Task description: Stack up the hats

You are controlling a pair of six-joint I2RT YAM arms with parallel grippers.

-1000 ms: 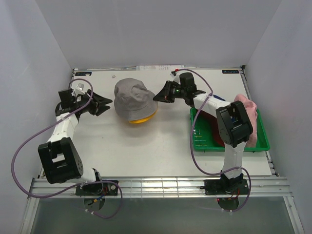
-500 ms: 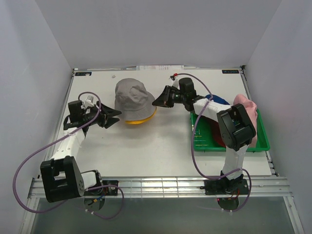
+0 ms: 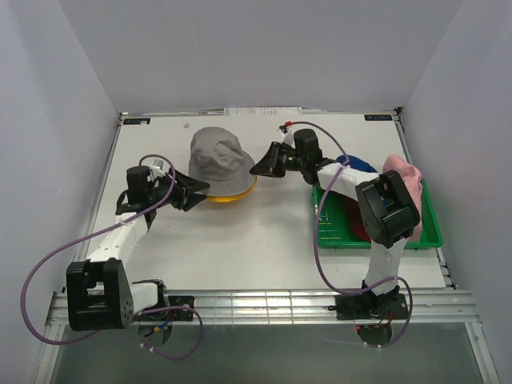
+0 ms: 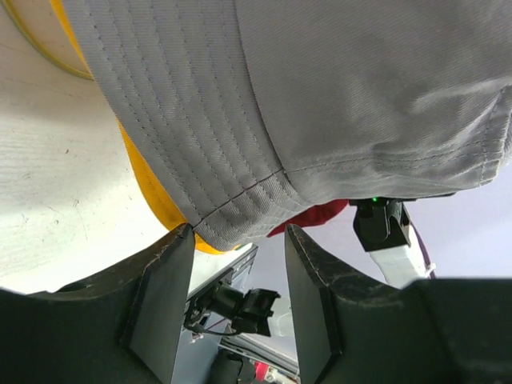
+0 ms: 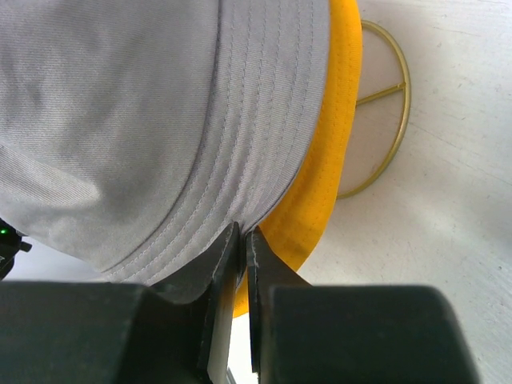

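A grey hat (image 3: 218, 157) sits over a yellow hat (image 3: 232, 193) at the middle of the table. My right gripper (image 3: 258, 168) is shut on the grey hat's (image 5: 120, 120) right brim, its fingertips (image 5: 244, 234) pinching the stitched edge above the yellow brim (image 5: 324, 168). At the stack's left side my left gripper (image 3: 200, 193) stands open. The grey brim's edge (image 4: 232, 144) hangs just at its fingertips (image 4: 238, 240), with the yellow hat (image 4: 152, 192) underneath. Dark red (image 3: 354, 214), blue (image 3: 362, 165) and pink (image 3: 402, 179) hats lie at the right.
A green tray (image 3: 384, 238) at the right holds the dark red hat, with the pink one draped over its far corner behind my right arm. A thin gold wire stand (image 5: 386, 120) rests on the table under the yellow hat. White walls enclose the table.
My left arm has swung right and nearer, bringing its open gripper from well left of the hats up to the grey brim. The right gripper has stayed at the brim.
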